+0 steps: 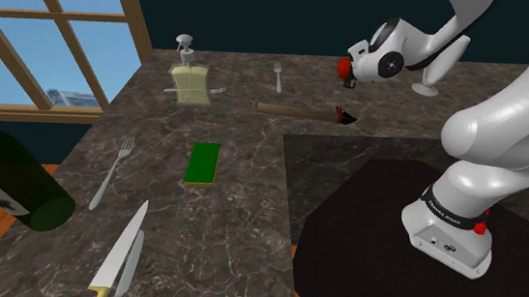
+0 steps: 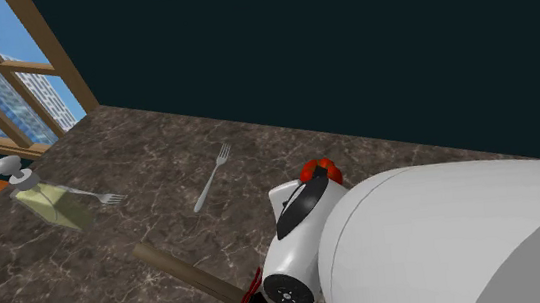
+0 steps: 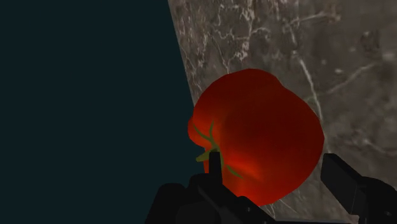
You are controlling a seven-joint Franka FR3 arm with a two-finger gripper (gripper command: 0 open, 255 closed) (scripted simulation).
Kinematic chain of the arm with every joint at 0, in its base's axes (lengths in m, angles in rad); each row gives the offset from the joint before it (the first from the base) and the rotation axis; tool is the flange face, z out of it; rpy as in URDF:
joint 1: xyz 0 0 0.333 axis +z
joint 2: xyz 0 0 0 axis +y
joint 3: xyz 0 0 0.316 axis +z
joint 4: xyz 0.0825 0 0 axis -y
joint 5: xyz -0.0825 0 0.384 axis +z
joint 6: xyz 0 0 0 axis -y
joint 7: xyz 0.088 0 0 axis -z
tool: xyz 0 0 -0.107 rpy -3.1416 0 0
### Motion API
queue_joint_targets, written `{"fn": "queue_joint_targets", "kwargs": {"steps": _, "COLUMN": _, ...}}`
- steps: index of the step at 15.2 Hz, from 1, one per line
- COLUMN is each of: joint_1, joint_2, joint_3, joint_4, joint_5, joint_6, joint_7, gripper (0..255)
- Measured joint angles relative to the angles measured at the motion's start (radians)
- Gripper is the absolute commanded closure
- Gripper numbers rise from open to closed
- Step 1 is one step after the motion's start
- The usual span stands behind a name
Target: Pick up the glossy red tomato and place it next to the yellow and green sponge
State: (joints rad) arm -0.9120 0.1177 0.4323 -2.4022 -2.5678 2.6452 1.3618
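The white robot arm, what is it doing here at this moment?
The arm's black gripper has its two fingers closed on a red tomato, close to the dark back wall of the marble counter. The green and yellow sponge lies well away from it, nearer the middle of the counter. So the tomato appears gripped, but it is not yet placed next to the sponge.

You work over a dark marbled counter [image 1: 239,222] that meets a dark wall. A sponge [image 1: 203,162], green on top with a yellow edge, lies flat near its middle. In the shoulder view a fork [image 1: 112,171] lies to the sponge's left, and two knives [image 1: 121,261] lie side by side nearer the camera. A soap dispenser [image 1: 190,78] stands near the wall, with a second fork [image 1: 278,76] to its right. A brown stick [image 1: 303,111] lies below that fork.
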Motion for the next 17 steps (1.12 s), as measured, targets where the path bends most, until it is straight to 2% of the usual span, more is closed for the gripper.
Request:
{"fn": "queue_joint_targets", "kwargs": {"steps": 6, "joint_1": -0.004, "joint_2": -0.05, "joint_3": -0.003, "joint_4": 0.004, "joint_5": 0.031, "joint_6": 0.053, "joint_7": -0.025, "gripper": 255}}
{"fn": "queue_joint_targets", "kwargs": {"steps": 17, "joint_1": -0.019, "joint_2": -0.17, "joint_3": -0.018, "joint_4": 0.031, "joint_5": 0.146, "joint_6": 0.196, "joint_7": -0.135, "gripper": 255}}
